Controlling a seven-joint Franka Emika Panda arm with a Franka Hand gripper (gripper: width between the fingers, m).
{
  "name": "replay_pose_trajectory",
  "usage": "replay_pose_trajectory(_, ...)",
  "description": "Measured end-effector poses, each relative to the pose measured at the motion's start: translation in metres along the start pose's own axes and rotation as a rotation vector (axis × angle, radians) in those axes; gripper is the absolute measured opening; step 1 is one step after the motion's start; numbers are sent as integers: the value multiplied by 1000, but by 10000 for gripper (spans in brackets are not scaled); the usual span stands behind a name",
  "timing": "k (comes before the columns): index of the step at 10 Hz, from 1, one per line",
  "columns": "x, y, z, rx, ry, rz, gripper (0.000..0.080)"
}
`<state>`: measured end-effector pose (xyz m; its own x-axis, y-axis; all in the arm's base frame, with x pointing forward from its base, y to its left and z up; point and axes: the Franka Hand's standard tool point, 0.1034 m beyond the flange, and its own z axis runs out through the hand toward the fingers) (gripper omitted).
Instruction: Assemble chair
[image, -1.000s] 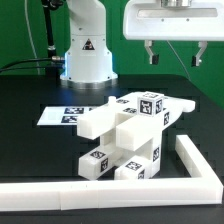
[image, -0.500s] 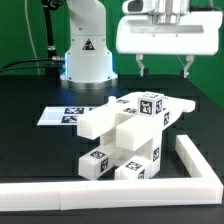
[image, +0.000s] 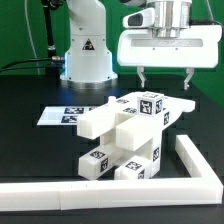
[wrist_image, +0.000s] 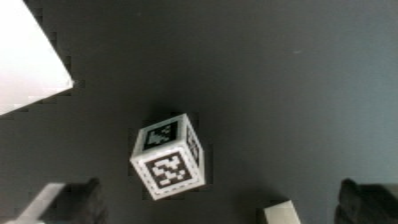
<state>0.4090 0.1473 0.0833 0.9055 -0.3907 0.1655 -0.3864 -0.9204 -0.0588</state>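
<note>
Jaws spread wide and empty, the gripper (image: 166, 76) has dropped closer above the chair (image: 124, 138), readying a grasp.

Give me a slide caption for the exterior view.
Open gripper hovers above the partly assembled white chair on the black table.

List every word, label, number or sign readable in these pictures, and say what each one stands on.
No words or numbers can be read.
Warning triangle sign: on the robot base; its symbol is too small to read.
Black-and-white square tags: on the chair, patterns only, no text.
Square tags: on the marker board, too small to read.
Square tags: on the white block in the wrist view, no text.
</note>
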Motion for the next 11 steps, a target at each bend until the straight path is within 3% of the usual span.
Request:
replay_pose_trajectory(2,0,2,2,2,-8,-4,649)
replay_pose_trajectory(8,9,26,48,-34,6,-24,649)
replay_pose_trajectory(11,20,24,53,-35,16,-33,649)
